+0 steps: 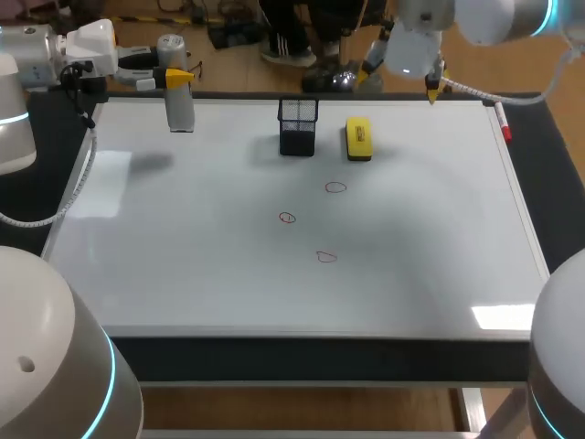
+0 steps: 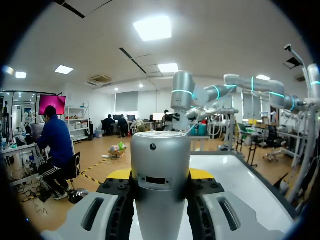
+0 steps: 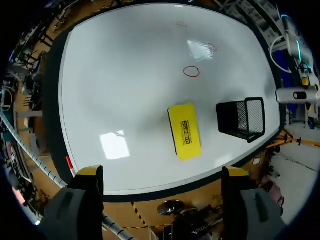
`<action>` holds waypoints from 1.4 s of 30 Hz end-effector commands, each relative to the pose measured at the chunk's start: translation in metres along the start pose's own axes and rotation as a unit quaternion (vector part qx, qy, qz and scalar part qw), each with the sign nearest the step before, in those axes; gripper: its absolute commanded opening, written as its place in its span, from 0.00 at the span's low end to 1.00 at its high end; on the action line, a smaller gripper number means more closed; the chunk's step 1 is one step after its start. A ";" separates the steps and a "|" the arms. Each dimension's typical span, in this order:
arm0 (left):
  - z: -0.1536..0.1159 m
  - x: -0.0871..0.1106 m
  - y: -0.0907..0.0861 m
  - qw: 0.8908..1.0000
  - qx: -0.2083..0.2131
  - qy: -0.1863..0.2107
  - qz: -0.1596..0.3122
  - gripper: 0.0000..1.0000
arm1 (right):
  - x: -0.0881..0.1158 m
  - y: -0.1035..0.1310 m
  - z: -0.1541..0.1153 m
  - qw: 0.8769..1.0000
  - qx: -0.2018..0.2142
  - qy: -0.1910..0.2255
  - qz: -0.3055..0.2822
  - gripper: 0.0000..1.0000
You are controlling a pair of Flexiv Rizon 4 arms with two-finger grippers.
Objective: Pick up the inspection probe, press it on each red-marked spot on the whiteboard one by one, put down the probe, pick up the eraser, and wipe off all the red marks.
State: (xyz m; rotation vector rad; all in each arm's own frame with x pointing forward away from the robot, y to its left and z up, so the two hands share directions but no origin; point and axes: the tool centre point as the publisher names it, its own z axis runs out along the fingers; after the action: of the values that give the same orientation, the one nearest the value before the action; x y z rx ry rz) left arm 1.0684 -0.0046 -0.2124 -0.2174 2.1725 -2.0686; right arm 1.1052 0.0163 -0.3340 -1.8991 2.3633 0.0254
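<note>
My left gripper [image 1: 178,78] is shut on the grey cylindrical probe [image 1: 180,110], which hangs upright above the whiteboard's [image 1: 183,256] far left corner. In the left wrist view the probe [image 2: 160,170] fills the gap between the yellow fingertips [image 2: 119,174]. Three red marks lie mid-board [image 1: 335,187], [image 1: 287,218], [image 1: 326,257]. The yellow eraser [image 1: 358,138] lies flat near the far edge. My right gripper [image 1: 402,78] hangs open and empty above the far edge, with the eraser [image 3: 184,131] ahead of its fingers [image 3: 90,172].
A black mesh holder [image 1: 298,126] stands just left of the eraser, also seen in the right wrist view [image 3: 241,119]. A red marker [image 1: 502,123] lies along the board's far right frame.
</note>
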 end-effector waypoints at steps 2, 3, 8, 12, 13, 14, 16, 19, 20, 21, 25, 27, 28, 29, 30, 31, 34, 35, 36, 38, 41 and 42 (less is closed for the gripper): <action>0.000 0.001 -0.001 1.000 0.000 -0.001 0.000 0.00 | -0.003 -0.001 0.015 0.997 -0.031 0.047 -0.058 1.00; 0.000 0.001 -0.001 1.000 0.000 -0.001 0.000 0.00 | -0.003 0.001 0.017 0.997 -0.028 0.040 -0.060 1.00; 0.000 0.001 -0.001 1.000 0.000 -0.001 0.000 0.00 | -0.009 0.012 0.035 0.996 -0.037 0.032 -0.073 1.00; 0.000 0.001 -0.001 1.000 0.000 -0.001 0.000 0.00 | -0.013 0.016 0.047 0.997 -0.036 0.027 -0.070 1.00; 0.000 0.001 -0.001 1.000 0.000 -0.001 0.000 0.00 | -0.014 0.017 0.051 0.996 -0.036 0.024 -0.074 1.00; 0.000 0.001 -0.001 1.000 0.000 -0.001 0.000 0.00 | -0.015 0.018 0.054 0.996 -0.039 0.020 -0.083 1.00; 0.000 0.001 -0.001 1.000 0.000 -0.001 0.000 0.00 | -0.016 0.021 0.059 0.995 -0.044 0.024 -0.091 1.00; 0.000 0.001 -0.001 1.000 0.000 -0.001 0.000 0.00 | -0.020 0.026 0.065 0.993 -0.051 0.021 -0.103 1.00; 0.000 0.001 -0.001 1.000 0.000 -0.001 0.000 0.00 | -0.021 0.028 0.066 0.993 -0.055 0.022 -0.107 1.00; 0.000 0.001 -0.001 1.000 0.000 -0.001 0.000 0.00 | -0.022 0.028 0.068 0.993 -0.054 0.022 -0.107 1.00; 0.000 0.001 -0.001 1.000 0.000 -0.001 0.000 0.00 | -0.027 0.030 0.076 0.992 -0.059 0.024 -0.109 1.00; 0.000 0.001 -0.001 1.000 0.000 -0.001 0.000 0.00 | -0.031 0.031 0.079 0.991 -0.059 0.030 -0.115 1.00; 0.000 0.001 -0.001 1.000 0.000 -0.001 0.000 0.00 | -0.032 0.031 0.080 0.991 -0.058 0.031 -0.115 1.00; 0.000 0.001 -0.001 1.000 0.000 -0.001 0.000 0.00 | -0.034 0.031 0.081 0.991 -0.058 0.030 -0.115 1.00; 0.000 0.001 -0.001 1.000 0.000 -0.001 0.000 0.00 | -0.035 0.031 0.083 0.991 -0.058 0.031 -0.116 1.00; 0.000 0.001 -0.001 1.000 0.000 -0.001 0.000 0.00 | -0.037 0.031 0.084 0.991 -0.058 0.031 -0.116 1.00; 0.000 0.001 -0.001 1.000 0.000 -0.001 0.000 0.00 | -0.039 0.032 0.087 0.991 -0.060 0.029 -0.116 1.00; 0.000 0.001 -0.001 1.000 0.000 -0.001 0.000 0.00 | -0.040 0.033 0.089 0.991 -0.061 0.028 -0.116 1.00; 0.000 0.001 -0.001 1.000 0.000 -0.001 0.000 0.00 | -0.040 0.033 0.090 0.991 -0.063 0.028 -0.114 1.00; 0.000 0.001 -0.001 1.000 0.000 -0.001 0.000 0.00 | -0.039 0.033 0.091 0.991 -0.064 0.028 -0.113 1.00; 0.000 0.001 -0.001 1.000 0.000 -0.001 0.000 0.00 | -0.038 0.033 0.093 0.991 -0.064 0.028 -0.110 1.00; 0.000 0.001 -0.001 1.000 0.000 -0.001 0.000 0.00 | -0.038 0.033 0.093 0.992 -0.063 0.028 -0.110 1.00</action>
State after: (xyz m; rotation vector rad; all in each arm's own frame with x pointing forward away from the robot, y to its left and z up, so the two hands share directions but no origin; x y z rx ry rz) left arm 1.0684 -0.0045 -0.2124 -0.2174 2.1726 -2.0685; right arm 1.0849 0.0680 -0.4242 -2.2316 2.2175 0.1088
